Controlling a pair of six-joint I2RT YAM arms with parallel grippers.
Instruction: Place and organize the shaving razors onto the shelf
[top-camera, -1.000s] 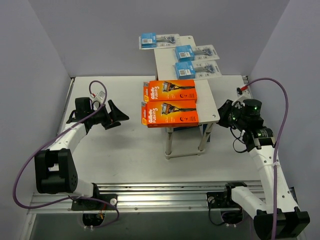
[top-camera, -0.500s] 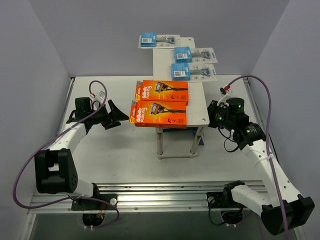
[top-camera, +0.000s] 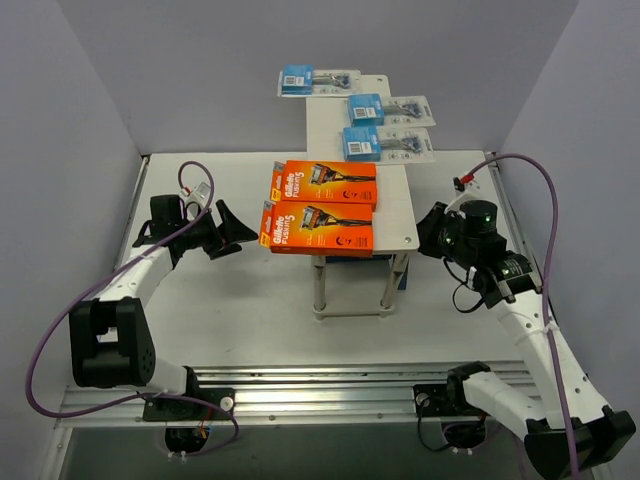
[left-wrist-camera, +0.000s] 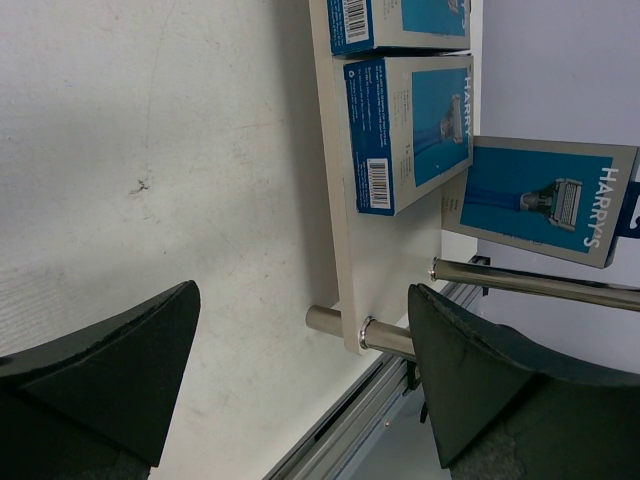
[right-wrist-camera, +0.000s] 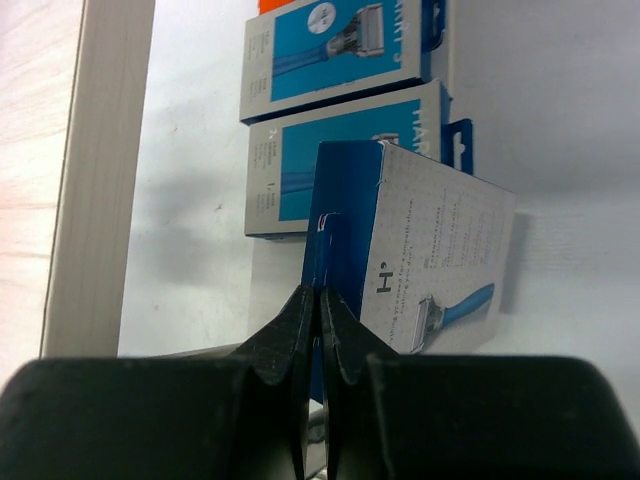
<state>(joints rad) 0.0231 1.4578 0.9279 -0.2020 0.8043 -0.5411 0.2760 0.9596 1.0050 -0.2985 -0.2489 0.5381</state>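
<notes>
The shelf stands mid-table with two orange razor boxes on its near end and three blue-card blister packs toward the far end. My right gripper is shut beside the shelf's right edge. In the right wrist view, its closed tips sit against the edge of an upright blue-and-white box under the shelf top. Two similar boxes lie behind it. My left gripper hangs open and empty left of the shelf, facing its lower board.
Grey walls close in the table on the left, back and right. A metal rail runs along the near edge between the arm bases. Thin metal shelf legs cross the left wrist view. A purple cable loops above the right arm.
The shelf and its packs slid a little to the left as the shut right gripper moved in against it. That gripper has since drawn slightly back. The left arm stayed still.
</notes>
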